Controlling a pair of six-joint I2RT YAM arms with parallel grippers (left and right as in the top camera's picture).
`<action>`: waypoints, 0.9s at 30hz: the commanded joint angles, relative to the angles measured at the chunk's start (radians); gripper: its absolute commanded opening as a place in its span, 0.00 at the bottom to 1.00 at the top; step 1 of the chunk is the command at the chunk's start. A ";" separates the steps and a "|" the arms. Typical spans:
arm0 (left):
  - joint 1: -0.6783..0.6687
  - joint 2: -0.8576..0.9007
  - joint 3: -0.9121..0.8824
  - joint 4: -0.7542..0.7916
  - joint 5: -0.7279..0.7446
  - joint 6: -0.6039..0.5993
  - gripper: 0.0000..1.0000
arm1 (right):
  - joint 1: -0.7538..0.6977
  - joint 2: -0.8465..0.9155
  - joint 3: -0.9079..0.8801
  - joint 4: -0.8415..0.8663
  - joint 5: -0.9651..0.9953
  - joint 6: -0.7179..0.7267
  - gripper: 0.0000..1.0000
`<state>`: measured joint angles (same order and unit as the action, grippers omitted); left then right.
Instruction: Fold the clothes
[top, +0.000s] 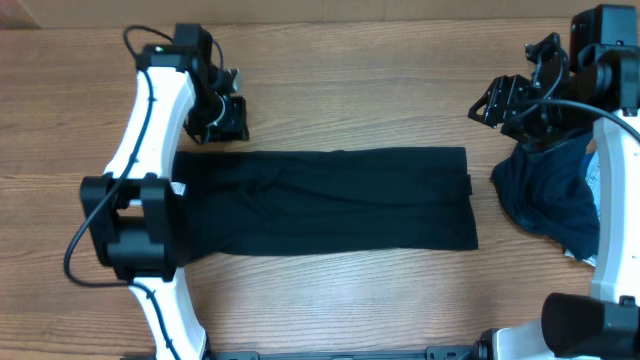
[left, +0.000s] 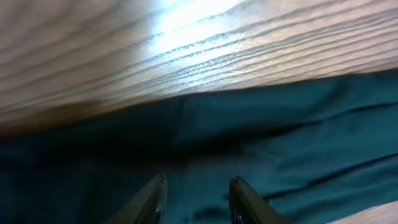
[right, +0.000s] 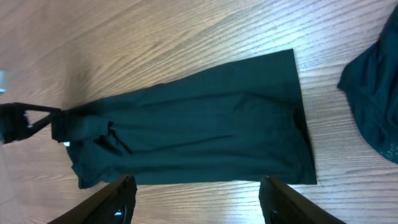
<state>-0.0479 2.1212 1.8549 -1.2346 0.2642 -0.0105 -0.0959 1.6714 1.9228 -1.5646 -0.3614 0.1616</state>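
Observation:
The clothes' near-black T-shirt (top: 320, 200) lies flat as a long folded band across the middle of the table. My left gripper (top: 222, 122) hovers just beyond the band's far left corner. In the left wrist view its fingers (left: 155, 199) stand apart over the dark fabric (left: 280, 130), with nothing between them. My right gripper (top: 503, 105) sits at the far right, above a rumpled dark blue garment (top: 545, 190). Seen from the right wrist, its jaws are wide open (right: 196, 190) above bare wood, short of the shirt (right: 186, 124). A small white tag (right: 66, 144) shows at the shirt's left end.
A strip of pale blue denim (top: 592, 172) peeks out beside the rumpled garment at the right edge. The white left arm (top: 140, 200) crosses the shirt's left end. Wooden tabletop (top: 350, 90) surrounds the shirt.

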 joint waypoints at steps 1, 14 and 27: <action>0.002 0.114 -0.025 0.031 0.050 0.079 0.37 | 0.002 0.001 0.007 0.002 0.002 0.006 0.67; 0.001 -0.049 -0.025 -0.149 -0.013 0.083 0.04 | 0.002 0.001 0.007 0.019 0.014 -0.038 0.66; 0.000 -0.054 -0.160 0.058 -0.061 0.066 0.27 | 0.002 0.001 0.007 0.012 0.029 -0.039 0.67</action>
<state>-0.0479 2.0647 1.6966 -1.2068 0.2085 0.0551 -0.0959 1.6764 1.9228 -1.5463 -0.3466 0.1299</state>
